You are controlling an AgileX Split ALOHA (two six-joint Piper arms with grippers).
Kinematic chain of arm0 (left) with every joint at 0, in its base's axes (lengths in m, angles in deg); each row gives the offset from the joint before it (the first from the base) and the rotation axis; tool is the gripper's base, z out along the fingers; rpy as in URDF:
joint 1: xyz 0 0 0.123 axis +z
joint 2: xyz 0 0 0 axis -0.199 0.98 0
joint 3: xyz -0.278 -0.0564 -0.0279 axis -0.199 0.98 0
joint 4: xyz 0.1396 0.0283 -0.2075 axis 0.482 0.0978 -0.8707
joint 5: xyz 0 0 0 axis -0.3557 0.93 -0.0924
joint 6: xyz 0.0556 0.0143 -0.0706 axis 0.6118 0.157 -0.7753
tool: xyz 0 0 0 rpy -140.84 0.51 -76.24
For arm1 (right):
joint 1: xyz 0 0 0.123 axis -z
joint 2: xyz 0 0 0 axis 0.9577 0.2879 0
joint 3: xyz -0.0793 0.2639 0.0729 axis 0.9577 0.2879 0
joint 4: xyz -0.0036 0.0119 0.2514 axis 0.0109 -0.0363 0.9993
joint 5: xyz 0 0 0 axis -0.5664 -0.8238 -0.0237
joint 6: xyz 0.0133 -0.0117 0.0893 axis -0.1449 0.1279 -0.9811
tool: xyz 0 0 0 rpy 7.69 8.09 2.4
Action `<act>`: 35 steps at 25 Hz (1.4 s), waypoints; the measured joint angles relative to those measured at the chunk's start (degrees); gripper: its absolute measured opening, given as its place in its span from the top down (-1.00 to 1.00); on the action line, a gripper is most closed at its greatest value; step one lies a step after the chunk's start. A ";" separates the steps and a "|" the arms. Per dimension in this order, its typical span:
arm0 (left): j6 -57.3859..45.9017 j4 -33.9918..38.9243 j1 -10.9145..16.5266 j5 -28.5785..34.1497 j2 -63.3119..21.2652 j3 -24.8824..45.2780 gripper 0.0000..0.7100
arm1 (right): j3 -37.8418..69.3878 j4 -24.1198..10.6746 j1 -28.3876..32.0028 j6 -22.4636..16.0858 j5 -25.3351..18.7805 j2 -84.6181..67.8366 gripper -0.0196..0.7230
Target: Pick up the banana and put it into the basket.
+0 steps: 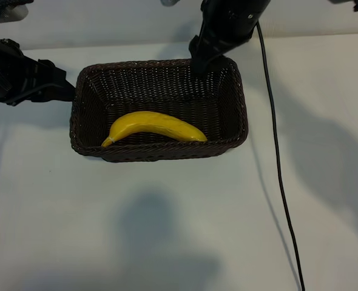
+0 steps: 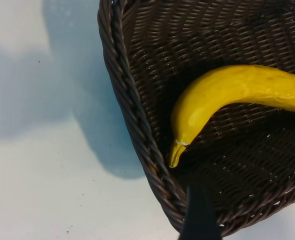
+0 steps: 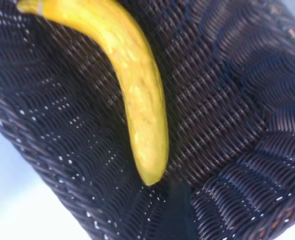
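**Banana lying in the basket, both tools clear of it**

A plain white worktop (image 1: 167, 230) carries the scene, and a black cable (image 1: 280, 176) is seen running across it on the right side. On the worktop stands a rectangular dark brown woven wicker basket (image 1: 239, 100) with rounded corners, sloping sides and a braided rim. Inside the basket, along its near wall, a single curved bright yellow banana (image 1: 156, 126) with smooth glossy skin is laid flat on the woven floor. Its short stem tip is turned toward the basket's left end, and its blunt end toward the right. Faint darker speckles are shown on the skin in the right wrist view.

The right arm's black tool (image 1: 202, 60) is held over the basket's far rim, near the right corner; nothing is gripped, and its width cannot be told. The left arm's black tool (image 1: 62, 90) is parked just beside the basket's left end, standing open and empty.
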 joint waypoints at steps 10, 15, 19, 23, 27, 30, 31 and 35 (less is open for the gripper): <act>0.00 0.00 0.00 0.00 0.00 0.00 -0.53 | 0.32 0.52 0.00 -4.78 -0.04 -2.44 -0.71; 0.00 0.00 0.00 0.00 0.00 0.00 -0.53 | 0.43 0.52 0.00 -6.41 -0.04 -2.44 -0.68; 0.00 0.00 0.00 0.00 0.00 0.00 -0.53 | 0.43 0.52 0.00 -6.66 -0.04 -2.44 -0.68; 0.23 -0.05 0.00 0.00 0.00 0.00 -0.53 | 0.43 0.52 0.00 -6.85 -0.04 -2.44 -0.68; 0.23 -0.05 0.00 0.00 0.00 0.00 -0.53 | 0.43 0.04 0.00 -6.90 -0.04 -2.44 -0.67; 0.23 -0.05 0.00 0.00 0.00 0.00 -0.53 | 0.43 -2.24 0.00 -7.41 -0.17 -2.44 -0.67; 0.23 -0.05 0.00 0.00 0.00 0.00 -0.53 | 0.43 -3.00 0.00 -7.49 -0.17 -2.44 -0.67; 0.23 -0.05 0.00 0.00 0.00 0.00 -0.53 | 0.43 -3.99 0.00 -7.74 -0.17 -2.44 -0.67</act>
